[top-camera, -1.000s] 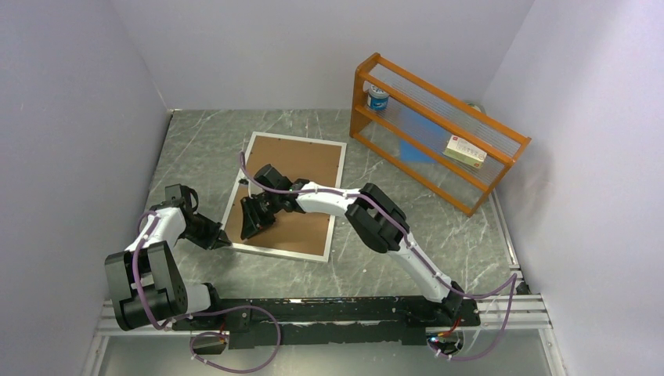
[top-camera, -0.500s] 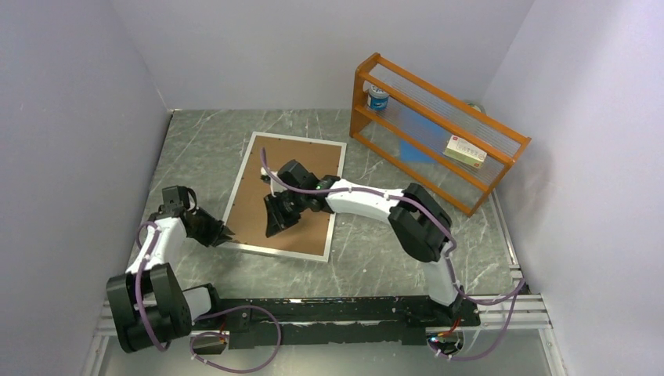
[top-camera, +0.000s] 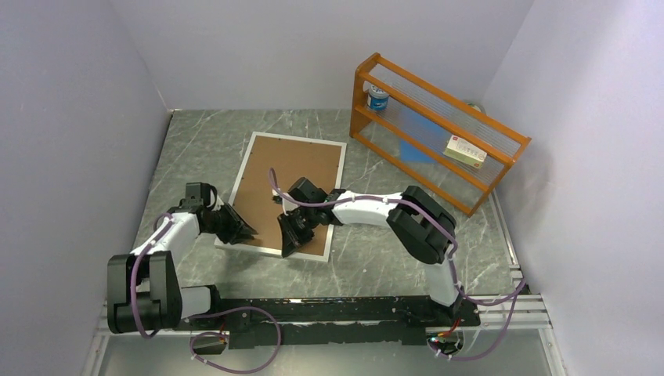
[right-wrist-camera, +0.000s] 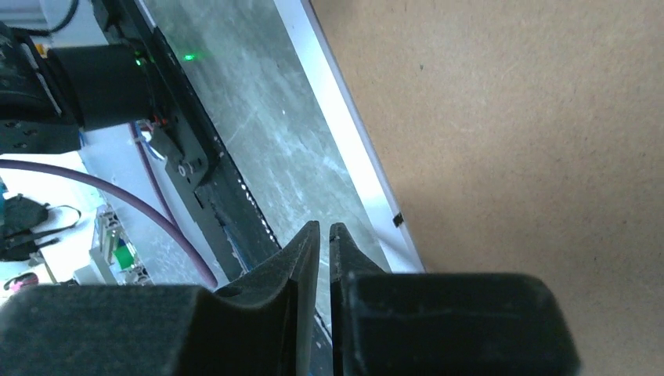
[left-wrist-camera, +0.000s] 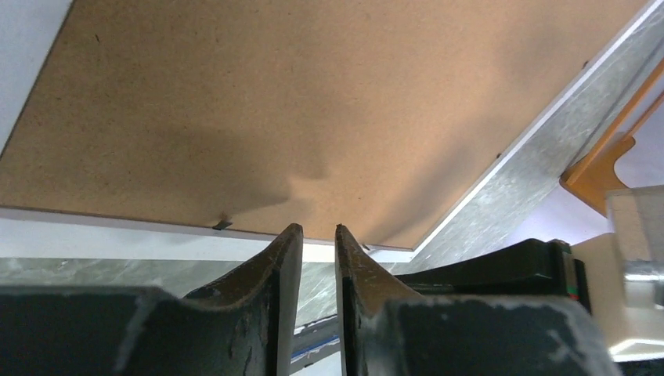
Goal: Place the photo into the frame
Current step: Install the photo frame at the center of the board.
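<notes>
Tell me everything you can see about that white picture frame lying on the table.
The frame is a large white rectangle with a narrow flat border. It lies flat, slightly askew, on the grey marbled table. A plain brown backing board fills its opening, with a small dark tab at the near edge. No photo shows. The left gripper and right gripper are at its near edge; whether either touches it is unclear.

The frame (left-wrist-camera: 117, 237) is plain white around a flat brown backing board (top-camera: 294, 176). The desk (top-camera: 196, 149) is grey-green marble with pale veins. The rack (top-camera: 357, 102) is bright orange, and the can (top-camera: 378, 99) blue and white.
</notes>
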